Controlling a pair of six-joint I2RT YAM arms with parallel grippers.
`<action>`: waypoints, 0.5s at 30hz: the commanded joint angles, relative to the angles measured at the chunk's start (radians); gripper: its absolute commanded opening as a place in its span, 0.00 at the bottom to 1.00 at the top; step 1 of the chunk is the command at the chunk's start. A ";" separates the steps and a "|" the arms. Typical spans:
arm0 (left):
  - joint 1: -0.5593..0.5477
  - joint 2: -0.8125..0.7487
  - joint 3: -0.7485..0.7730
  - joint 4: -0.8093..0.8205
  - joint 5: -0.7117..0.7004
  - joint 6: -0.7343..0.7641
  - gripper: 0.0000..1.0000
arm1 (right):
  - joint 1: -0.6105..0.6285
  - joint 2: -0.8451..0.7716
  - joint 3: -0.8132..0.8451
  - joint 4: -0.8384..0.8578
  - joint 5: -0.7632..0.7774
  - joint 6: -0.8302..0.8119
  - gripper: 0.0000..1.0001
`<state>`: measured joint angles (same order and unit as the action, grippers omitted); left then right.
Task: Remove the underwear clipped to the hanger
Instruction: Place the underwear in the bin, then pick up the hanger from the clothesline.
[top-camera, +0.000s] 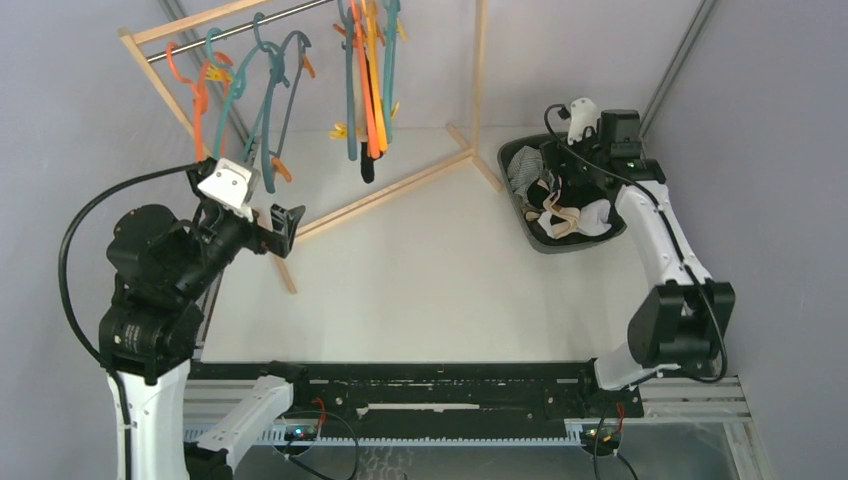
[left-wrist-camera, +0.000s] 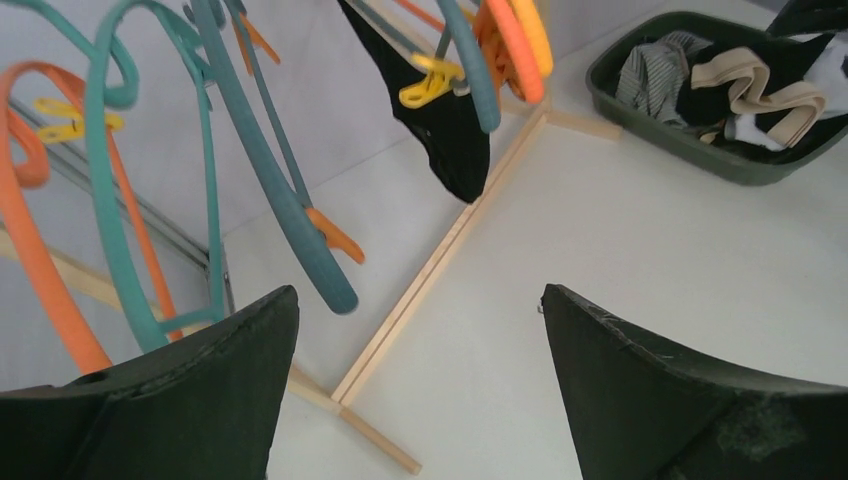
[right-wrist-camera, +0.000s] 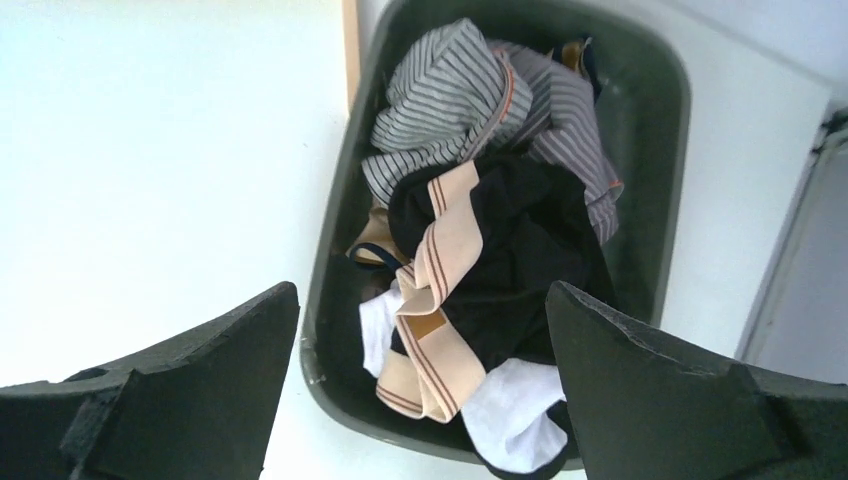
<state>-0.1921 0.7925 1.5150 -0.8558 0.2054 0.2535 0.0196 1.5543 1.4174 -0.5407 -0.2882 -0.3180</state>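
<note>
1. Right claw (right-wrist-camera: 420, 295) gapes wide and empty above the green bin (right-wrist-camera: 660, 120), which is heaped with underwear (right-wrist-camera: 520, 250).
2. Left claw (left-wrist-camera: 420, 300) is spread wide and empty, near the hangers (left-wrist-camera: 275, 195).
3. One black brief (left-wrist-camera: 450, 130) hangs from a yellow clip (left-wrist-camera: 430, 80).

soft, even light is falling on a white table (top-camera: 420, 290), which is showing only faint shadows. plain grey-lilac walls (top-camera: 60, 100) are rising around it on the left, at the back and on the right. a wooden rack (top-camera: 385, 193) is standing on the table toward the back left, its base beams lying flat on the surface, and a metal rail (top-camera: 240, 29) is running across its top. a thin metal pole (top-camera: 681, 60) is slanting up along the right wall. a black track (top-camera: 440, 385) is lying along the table's near edge.
</note>
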 joint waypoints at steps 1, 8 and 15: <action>-0.089 0.082 0.147 -0.031 -0.108 -0.019 0.93 | 0.021 -0.127 -0.008 -0.025 -0.040 0.024 0.92; -0.277 0.277 0.384 -0.085 -0.289 -0.021 0.89 | 0.074 -0.336 -0.170 -0.022 -0.141 0.057 0.91; -0.394 0.506 0.563 -0.056 -0.402 -0.043 0.86 | 0.114 -0.502 -0.366 0.044 -0.210 0.052 0.89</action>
<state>-0.5495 1.1999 1.9972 -0.9440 -0.1051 0.2424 0.1169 1.1271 1.1145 -0.5625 -0.4419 -0.2810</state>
